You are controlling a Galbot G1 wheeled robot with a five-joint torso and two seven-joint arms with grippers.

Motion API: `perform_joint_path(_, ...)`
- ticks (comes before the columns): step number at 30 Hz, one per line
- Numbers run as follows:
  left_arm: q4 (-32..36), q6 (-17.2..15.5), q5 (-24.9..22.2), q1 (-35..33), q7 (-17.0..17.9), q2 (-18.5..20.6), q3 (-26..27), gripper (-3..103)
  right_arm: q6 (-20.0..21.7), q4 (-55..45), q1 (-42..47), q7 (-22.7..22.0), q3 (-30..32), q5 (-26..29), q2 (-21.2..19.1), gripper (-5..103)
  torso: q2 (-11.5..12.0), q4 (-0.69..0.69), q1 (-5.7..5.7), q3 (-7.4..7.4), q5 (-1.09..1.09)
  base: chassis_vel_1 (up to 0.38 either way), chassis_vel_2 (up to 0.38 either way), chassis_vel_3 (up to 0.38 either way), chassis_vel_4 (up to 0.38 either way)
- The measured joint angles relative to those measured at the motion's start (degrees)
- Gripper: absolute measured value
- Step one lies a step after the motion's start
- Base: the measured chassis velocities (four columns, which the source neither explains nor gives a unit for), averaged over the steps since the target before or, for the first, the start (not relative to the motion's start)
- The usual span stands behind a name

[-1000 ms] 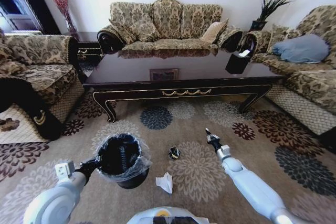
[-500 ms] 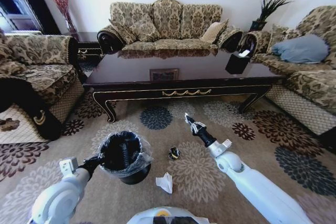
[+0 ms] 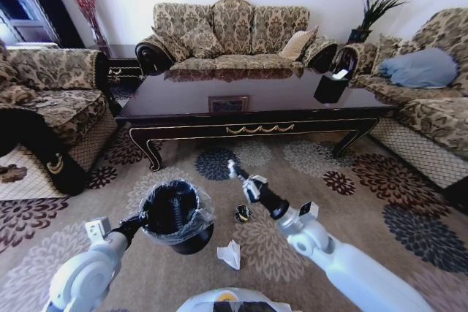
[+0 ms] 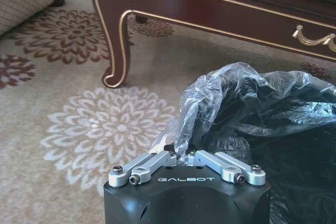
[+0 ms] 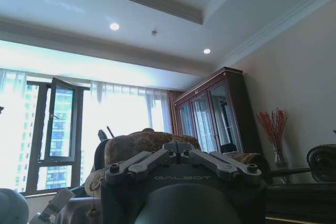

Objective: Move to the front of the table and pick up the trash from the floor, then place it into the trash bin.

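Note:
The black trash bin, lined with a crinkled grey bag, stands on the flowered carpet in front of the long dark table. My left gripper is shut on its bag-covered rim; the left wrist view shows the gripper pinching the plastic liner of the bin near the table leg. My right gripper is raised above the carpet just right of the bin, shut, with a small white piece of trash at its fingertips. A dark-and-yellow wad and a crumpled white paper lie on the floor.
Patterned sofas stand at the left, the back and the right. A black tissue box sits on the table's right end. Open carpet stretches to the right of my right arm.
My right arm has swung left and up, from right of the wad to beside the bin. The bin in my left gripper has shifted slightly toward the table.

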State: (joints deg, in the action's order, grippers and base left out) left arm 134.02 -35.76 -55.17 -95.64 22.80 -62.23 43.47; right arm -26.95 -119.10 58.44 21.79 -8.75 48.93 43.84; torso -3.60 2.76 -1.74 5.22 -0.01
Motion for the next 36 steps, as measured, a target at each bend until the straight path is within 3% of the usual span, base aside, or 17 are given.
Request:
perform_joint_path(14,-2.12,0.83,3.84,2.04,-2.37,-0.50,-5.58,3,-0.11,5.07,-7.33,3.04,-9.47,0.43,2.73,0,0.00,0.02,0.00,0.00,0.01,0.000,0.000,0.000,0.000)
perform_joint_path(18,-2.69,0.86,4.85,1.60,-2.45,-1.69,-5.76,3,-0.68,9.14,-13.11,2.34,-17.92,-0.62,5.10,0,0.00,-0.01,0.00,0.00,0.00,0.000,0.000,0.000,0.000)
perform_joint_path(24,-2.51,0.94,5.27,0.49,-2.47,-2.61,-4.09,3,-1.32,13.29,-19.91,2.20,-25.76,-1.09,7.43,0,0.00,-0.02,0.00,0.01,0.00,0.000,0.000,0.000,0.000)
perform_joint_path(32,-2.31,1.03,4.56,0.58,-2.35,-1.85,-3.05,3,-1.57,15.50,-20.56,1.94,-27.47,-2.59,7.49,-3,0.00,0.01,0.00,0.00,0.00,0.000,0.000,0.000,0.000)
perform_joint_path(36,-2.17,1.03,4.19,0.75,-2.28,-1.59,-2.87,3,-1.58,16.13,-20.44,1.91,-27.47,-3.33,7.40,8,0.00,0.01,0.00,0.00,0.00,0.000,0.000,0.000,0.000)
